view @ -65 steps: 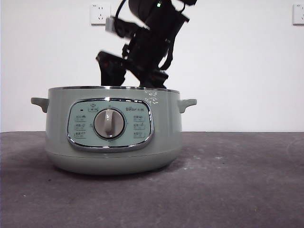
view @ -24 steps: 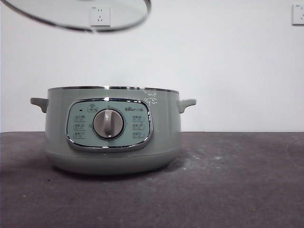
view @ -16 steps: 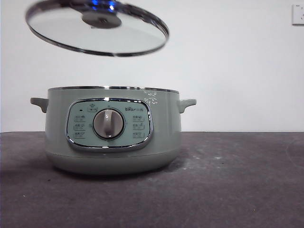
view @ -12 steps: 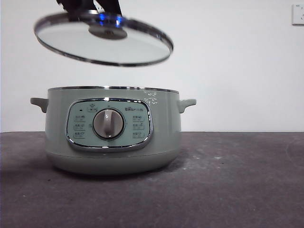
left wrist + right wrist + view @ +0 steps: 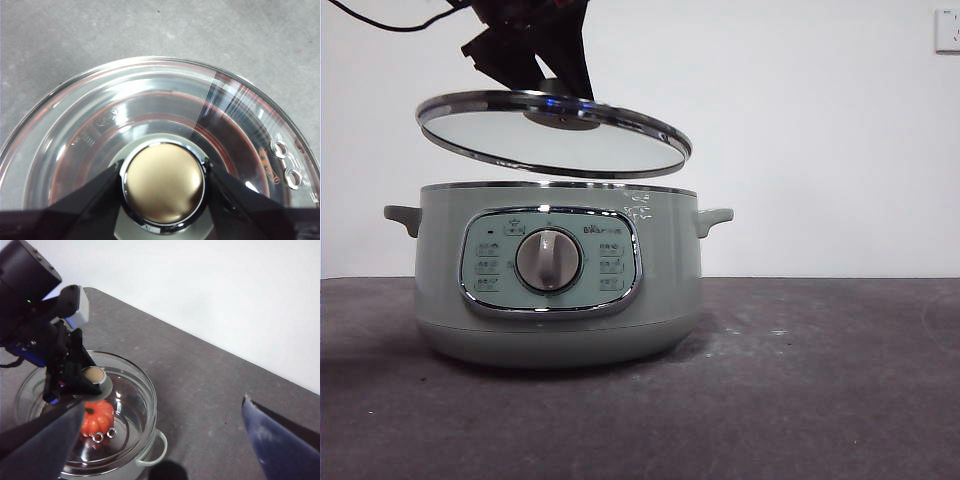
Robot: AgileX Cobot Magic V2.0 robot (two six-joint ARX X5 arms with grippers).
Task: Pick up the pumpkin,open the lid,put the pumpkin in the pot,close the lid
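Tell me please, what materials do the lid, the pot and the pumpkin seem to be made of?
The lid: clear glass, since the wall shows through it, with a shiny chrome-like rim.
The pot: smooth pale green body, probably painted metal or plastic, with a chrome rim.
The pumpkin: glossy orange, likely plastic, seen through the lid.

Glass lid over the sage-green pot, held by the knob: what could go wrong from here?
1. The clear glass lid with chrome rim hangs tilted above the pale sage-green electric pot. Its lower edge may catch the pot's rim first and seat crooked.
2. The left gripper clamps only the round metal-capped knob; the lid could pivot or slip on contact.
3. The small orange ribbed pumpkin already sits inside and looks low enough, though clearance is hard to judge.
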